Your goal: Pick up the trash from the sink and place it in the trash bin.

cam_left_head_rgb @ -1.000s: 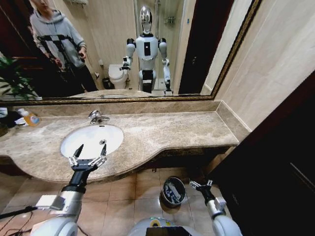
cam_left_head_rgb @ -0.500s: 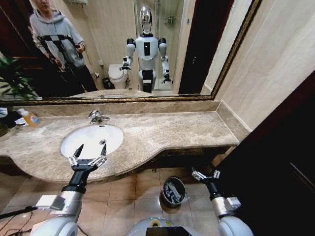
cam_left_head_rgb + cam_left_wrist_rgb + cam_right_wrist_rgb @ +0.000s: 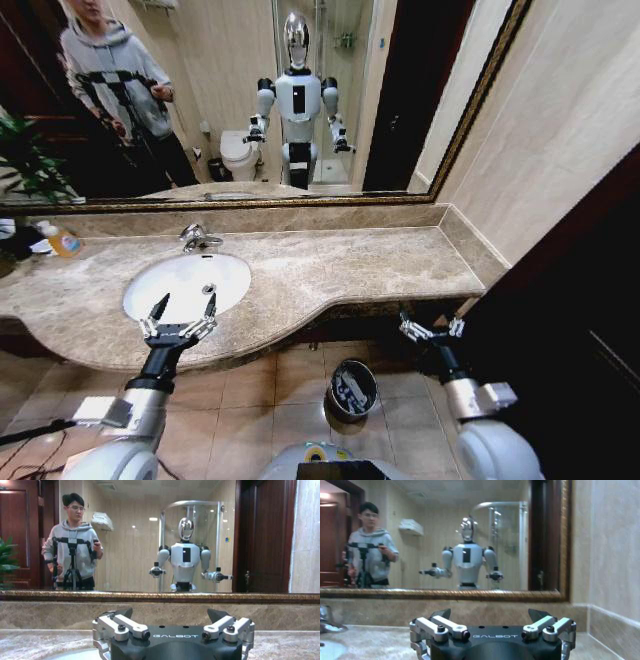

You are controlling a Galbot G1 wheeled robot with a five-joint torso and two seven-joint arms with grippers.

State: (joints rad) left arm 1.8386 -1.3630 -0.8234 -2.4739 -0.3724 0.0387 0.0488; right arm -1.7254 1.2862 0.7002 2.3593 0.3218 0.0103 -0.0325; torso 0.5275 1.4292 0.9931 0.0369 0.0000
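Note:
The white oval sink (image 3: 170, 280) is set in the beige marble countertop (image 3: 330, 265). My left gripper (image 3: 187, 302) hovers open over the basin's front rim, with nothing between its fingers. In the left wrist view the left gripper (image 3: 170, 613) faces the mirror, its jaws spread wide. I make out no trash in the basin; a small grey spot (image 3: 209, 289) lies near its middle. The black trash bin (image 3: 353, 388) with a shiny rim stands on the floor below the counter, with pale pieces inside. My right gripper (image 3: 431, 322) is open and empty, up at the counter's front edge, right of the bin.
A chrome faucet (image 3: 197, 238) stands behind the basin. An orange bottle (image 3: 62, 240) sits at the counter's back left. A mirror spans the wall behind, and a dark wooden panel (image 3: 560, 330) is close on my right. The right wrist view shows the right gripper (image 3: 490, 612) and the faucet (image 3: 327, 620).
My right arm has risen from low beside the bin, up and to the right, to the height of the counter's edge. The left arm has not moved.

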